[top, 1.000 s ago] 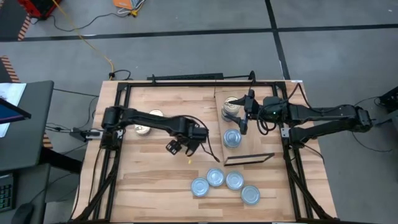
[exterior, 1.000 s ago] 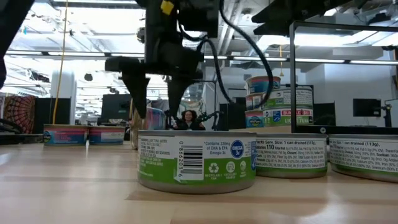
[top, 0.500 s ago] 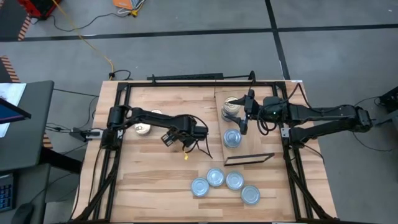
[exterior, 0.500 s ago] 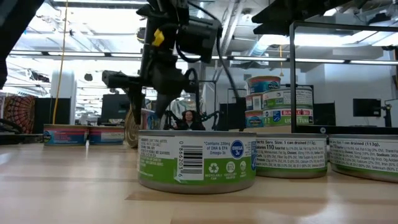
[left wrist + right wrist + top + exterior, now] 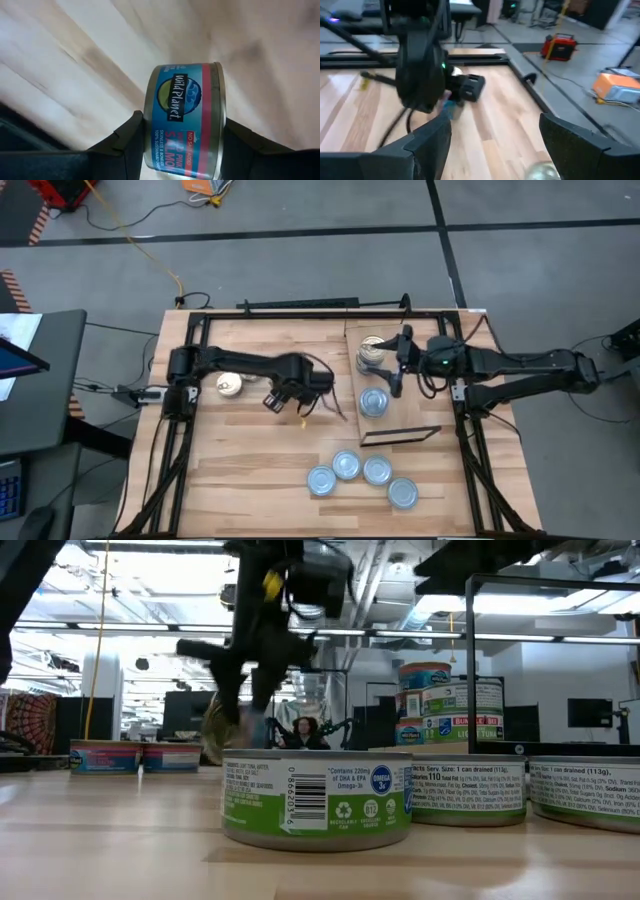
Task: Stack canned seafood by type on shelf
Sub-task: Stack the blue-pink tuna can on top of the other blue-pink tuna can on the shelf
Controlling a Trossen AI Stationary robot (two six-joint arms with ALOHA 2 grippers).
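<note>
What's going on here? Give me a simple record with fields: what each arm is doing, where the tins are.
Left end effector: shut on a blue-and-pink tin, lifted above the table
Right end effector: open, hanging over the shelf
On the shelf: a stack of tins and a single blue-topped tin
Table front: four blue-topped tins
Table left: two gold-topped tins

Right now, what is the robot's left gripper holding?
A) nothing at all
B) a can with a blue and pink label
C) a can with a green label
B: in the left wrist view the left gripper has a finger on each side of the blue and pink can.
</note>
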